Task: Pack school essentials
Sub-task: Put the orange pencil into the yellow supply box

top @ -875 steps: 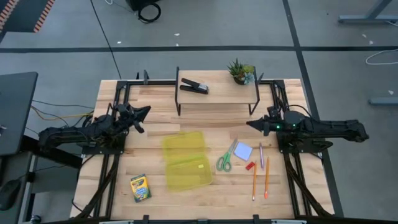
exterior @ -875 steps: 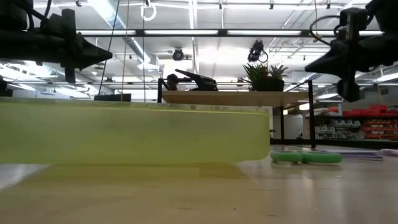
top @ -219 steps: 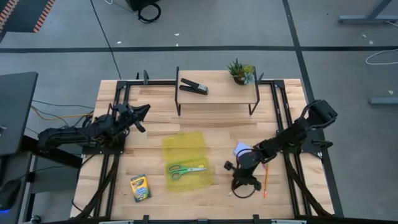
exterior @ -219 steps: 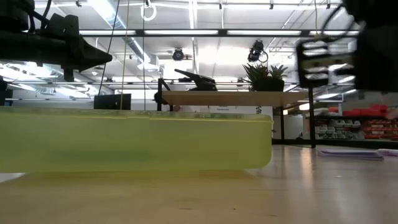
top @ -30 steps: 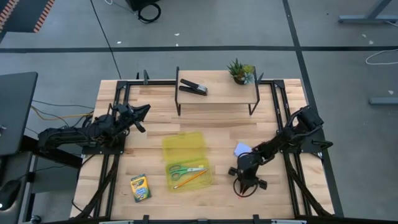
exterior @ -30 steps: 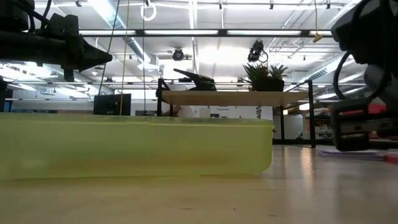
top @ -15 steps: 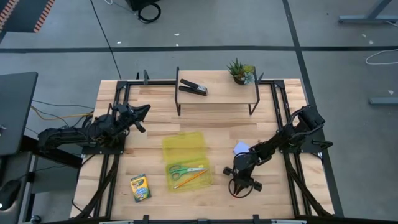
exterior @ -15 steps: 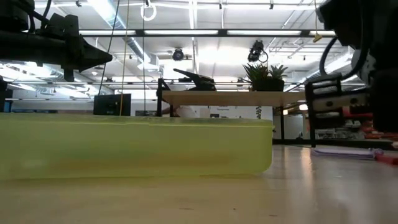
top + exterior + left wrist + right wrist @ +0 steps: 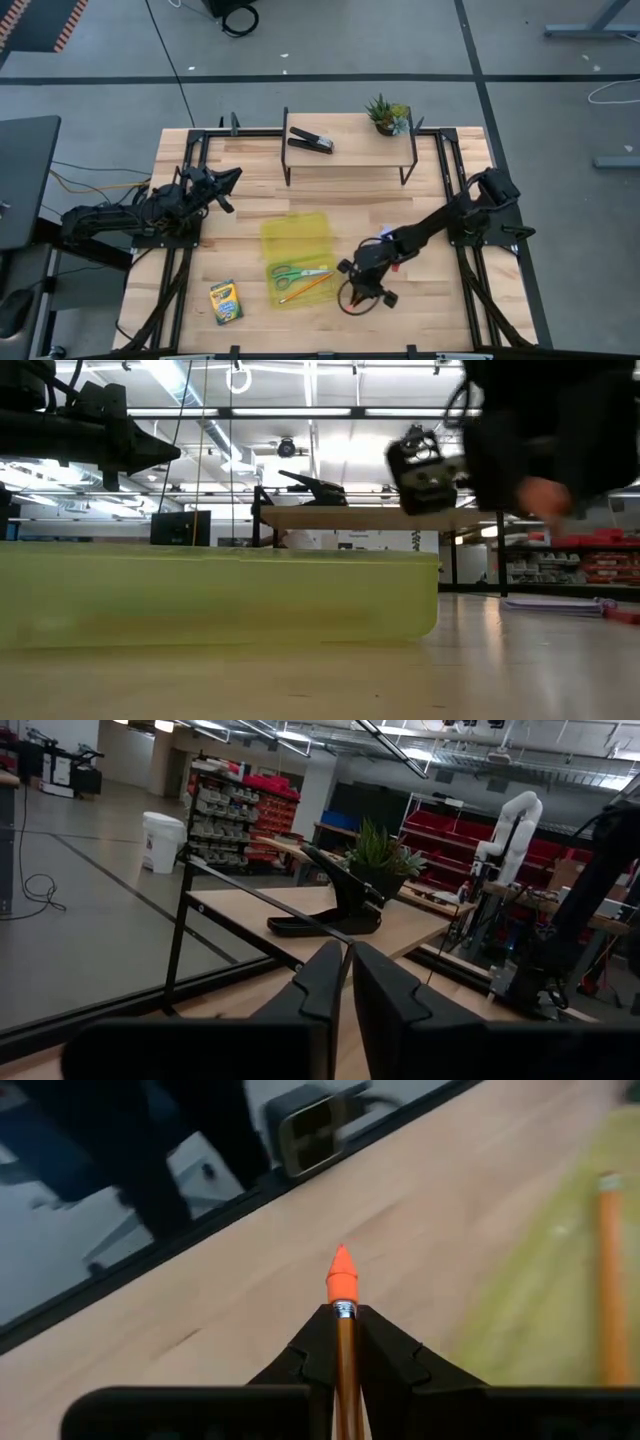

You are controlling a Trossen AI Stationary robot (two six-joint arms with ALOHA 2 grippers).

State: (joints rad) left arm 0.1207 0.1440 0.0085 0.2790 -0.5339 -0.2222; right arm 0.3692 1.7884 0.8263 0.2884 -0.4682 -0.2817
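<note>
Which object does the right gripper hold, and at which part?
The right gripper holds an orange pencil near its eraser end, which sticks out past the fingertips.

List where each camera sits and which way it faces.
High: overhead, straight down; both arms, yellow case.
Low: table height, level past the case; right arm overhead.
Left wrist: past the shut left gripper to the stapler.
Right wrist: past the right gripper clamping a pencil.
Shared: the stapler, in high, low and left wrist.

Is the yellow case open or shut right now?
Open. In the high view the yellow case lies spread with its lid flat, and the green-handled scissors and an orange pencil show inside.
</note>
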